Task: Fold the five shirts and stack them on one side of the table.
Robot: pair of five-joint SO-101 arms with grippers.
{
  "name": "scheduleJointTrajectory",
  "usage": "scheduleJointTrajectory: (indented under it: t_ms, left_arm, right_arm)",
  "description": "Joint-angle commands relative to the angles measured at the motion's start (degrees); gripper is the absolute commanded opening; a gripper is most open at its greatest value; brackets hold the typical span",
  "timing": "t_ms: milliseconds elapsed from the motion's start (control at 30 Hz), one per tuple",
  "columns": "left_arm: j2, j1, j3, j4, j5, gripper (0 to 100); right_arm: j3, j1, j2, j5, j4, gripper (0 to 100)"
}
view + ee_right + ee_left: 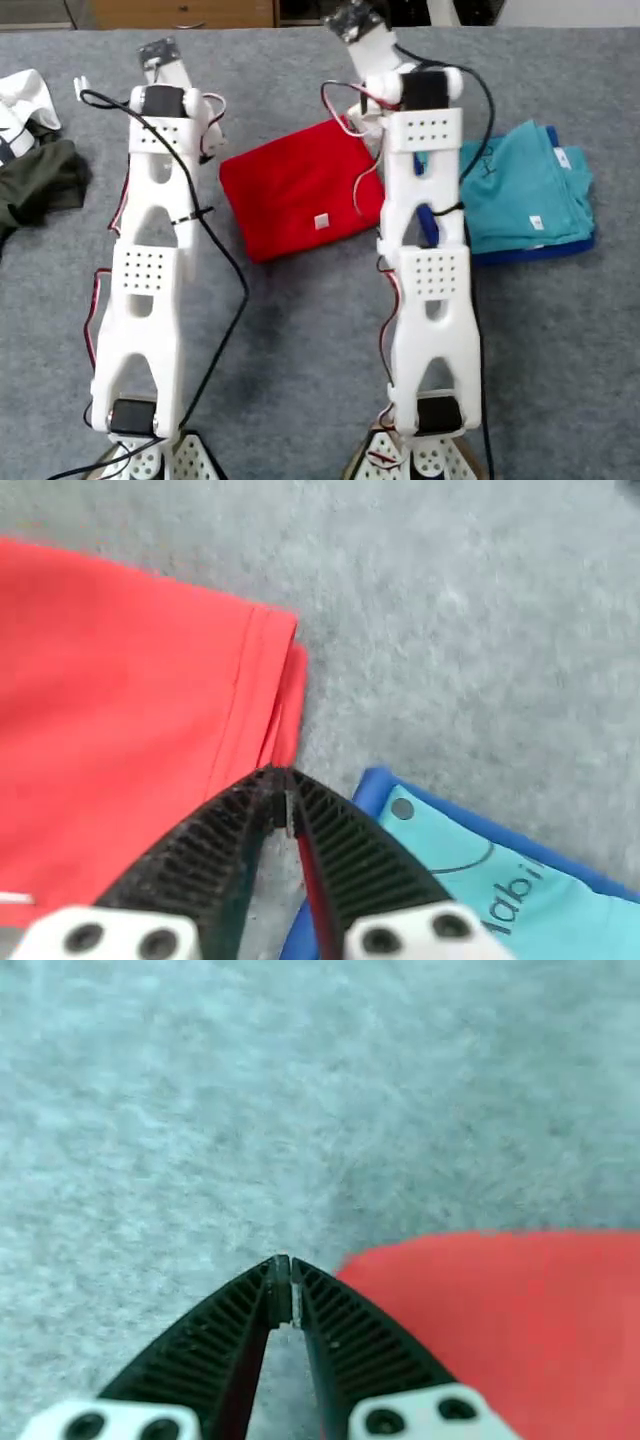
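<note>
The red shirt (295,190) lies folded into a rough rectangle near the middle of the table (300,350), between the two arms; a small white tag shows on its upper face; one hemmed corner points toward the stack at the right side. That stack is a teal shirt (525,185), folded, lying on a blue shirt (540,250) whose edge shows beneath it along the near side; the stack sits just beside the red shirt, with a strip of grey table between them. At the opposite, left edge of the table a white shirt (25,100) and a dark shirt (40,180) lie crumpled and unfolded, touching each other, well apart from the folded ones.

The left hand (283,1295) is pressed together at the tips with nothing between them; it hangs over bare grey table, just beside the rounded edge of the red shirt. The right hand (282,805) is likewise pressed together and holds nothing; its tips sit over the grey strip between the red shirt's hemmed corner and the corner of the blue shirt. In the high view both arms stretch away toward the far side of the table.
</note>
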Motion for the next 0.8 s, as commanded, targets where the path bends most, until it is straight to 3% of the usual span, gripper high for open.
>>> scheduleJointTrajectory:
  t_ms: [0,167,533,767]
  left_arm:
    - [1.2,1.9,-3.0,0.4,-4.4,2]
    - [7.2,2.4,-4.7,-1.6,-6.2,2]
    - [11.3,0.8,-8.6,-4.0,-7.0,2]
    - [11.6,0.6,-8.6,-4.9,-7.5,2]
  right_arm:
    - [10.2,1.5,-8.6,-1.3,1.2,0.3]
    - [30.2,0.7,-15.0,-3.8,0.3,0.2]
    - [56.4,2.1,-15.7,-4.0,-20.5,0.2]
    - [59.3,5.2,-15.8,-2.8,-26.0,0.2]
